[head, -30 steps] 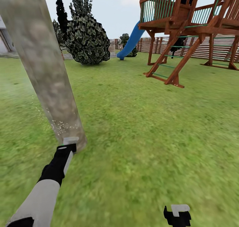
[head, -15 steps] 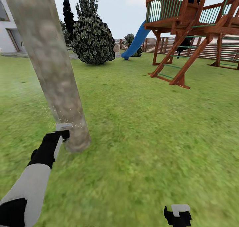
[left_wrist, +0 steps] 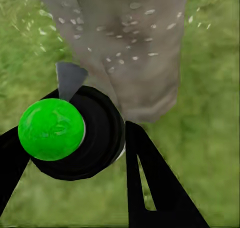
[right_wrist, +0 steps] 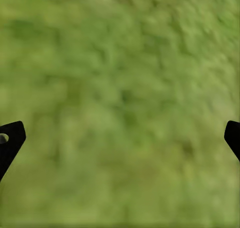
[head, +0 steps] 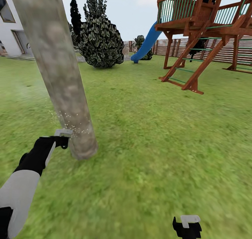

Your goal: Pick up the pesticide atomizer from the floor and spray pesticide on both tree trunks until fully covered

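One trunk under spray as the view slides sideways

One tree trunk (head: pixel 59 78), thick and mottled grey-tan, is rising out of the grass floor (head: pixel 150 155) and leaning across the head view. The left gripper (head: pixel 63 136) is hanging just beside its base, a pale part of the gripper poking up toward the bark. White specks of pesticide (head: pixel 71 125) are dotting the bark just above that point.

Seen from the left wrist, the left gripper (left_wrist: pixel 75 153) has its black fingers (left_wrist: pixel 150 183) clamped on the pesticide atomizer (left_wrist: pixel 67 133), a black rounded body with a bright green ball, its grey tip aimed at the tree trunk (left_wrist: pixel 130 47). Specks of pesticide (left_wrist: pixel 125 52) are scattered over the bark there.

Against half a second earlier, the whole head picture is sitting a little further right, so the camera is turning; within it the left gripper is lying more to the left of the trunk's base.

Far from the trunk, the right gripper (head: pixel 187 226) is hanging low over grass; from its wrist the right gripper (right_wrist: pixel 120 138) is showing its fingers (right_wrist: pixel 10 138) spread wide over bare floor (right_wrist: pixel 120 87).

Beyond the trunk stand a dark shrub (head: pixel 99 39), a blue slide (head: pixel 147 41) and a wooden play tower (head: pixel 206 25).
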Available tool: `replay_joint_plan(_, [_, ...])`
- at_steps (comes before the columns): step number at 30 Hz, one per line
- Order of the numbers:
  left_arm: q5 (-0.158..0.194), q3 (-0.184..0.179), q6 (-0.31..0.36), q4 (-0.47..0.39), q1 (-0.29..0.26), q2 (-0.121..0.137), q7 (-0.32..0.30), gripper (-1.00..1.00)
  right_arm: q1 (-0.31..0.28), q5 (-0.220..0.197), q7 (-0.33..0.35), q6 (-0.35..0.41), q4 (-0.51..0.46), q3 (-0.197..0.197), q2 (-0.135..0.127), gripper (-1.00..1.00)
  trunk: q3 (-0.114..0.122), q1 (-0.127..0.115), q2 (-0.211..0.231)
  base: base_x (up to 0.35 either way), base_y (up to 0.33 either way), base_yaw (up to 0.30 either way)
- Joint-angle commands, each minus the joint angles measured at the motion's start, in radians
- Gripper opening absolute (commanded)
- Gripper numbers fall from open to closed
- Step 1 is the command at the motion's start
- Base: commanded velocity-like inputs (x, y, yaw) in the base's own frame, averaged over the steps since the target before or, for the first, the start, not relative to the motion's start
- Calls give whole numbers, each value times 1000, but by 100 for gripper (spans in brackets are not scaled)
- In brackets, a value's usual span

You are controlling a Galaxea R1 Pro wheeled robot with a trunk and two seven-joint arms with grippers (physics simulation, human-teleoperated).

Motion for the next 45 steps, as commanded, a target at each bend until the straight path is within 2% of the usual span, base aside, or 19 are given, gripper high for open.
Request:
replay_joint_plan(1, [-5, 2, 7, -2, 1, 12, -10, -100, -1, 10, -3, -3, 1, -8, 0, 100, -1, 0, 0, 0, 0, 0])
replay_joint_plan(3, [-7, 2, 7, -8, 10, 32, -9, -100, -1, 12, -3, -3, 1, -8, -3, 100, -1, 0, 0, 0, 0, 0])
replay_joint_plan(7, [-4, -3, 27, -23, -4, 21, -1, -100, -1, 12, -3, -3, 1, -8, -6, 100, -1, 0, 0, 0, 0, 0])
replay_joint_plan(9, [-5, -2, 101, -35, -82, 26, -9, -100, -1, 11, -3, -3, 1, -8, -7, 100, -1, 0, 0, 0, 0, 0])
replay_joint_plan(10, [-9, -1, 112, -39, -97, 32, -11, -100, -1, 11, -3, -3, 1, -8, -7, 100, -1, 0, 0, 0, 0, 0])
replay_joint_plan(18, [-8, 0, 116, -42, -95, 29, -9, -100, -1, 9, -3, -3, 1, -8, -1, 100, -1, 0, 0, 93, -88, 8])
replay_joint_plan(22, [-8, 0, 116, -42, -95, 26, -2, -100, -1, 9, -3, -3, 1, -8, 0, 100, -1, 0, 0, 201, -206, 218])
replay_joint_plan(27, [-8, -3, 116, -42, -95, 24, -1, -100, -1, 9, -3, -3, 1, -8, 1, 100, -1, 0, 0, 133, -245, 258])
replay_joint_plan(37, [-5, -6, 118, -42, -97, 16, 0, -100, -1, 11, -3, -3, 0, -8, -3, 100, -1, 0, 0, 3, -274, 9])
replay_joint_plan(39, [-10, -6, 119, -42, -97, 3, 2, -100, -1, 10, -3, -3, 0, -8, -3, 100, -1, 0, 0, 71, -275, 0])
replay_joint_plan(45, [-12, -4, 119, -40, -96, 1, 3, -100, -1, 9, -3, -3, 0, -8, -1, 100, -1, 0, 0, 124, -271, 106])
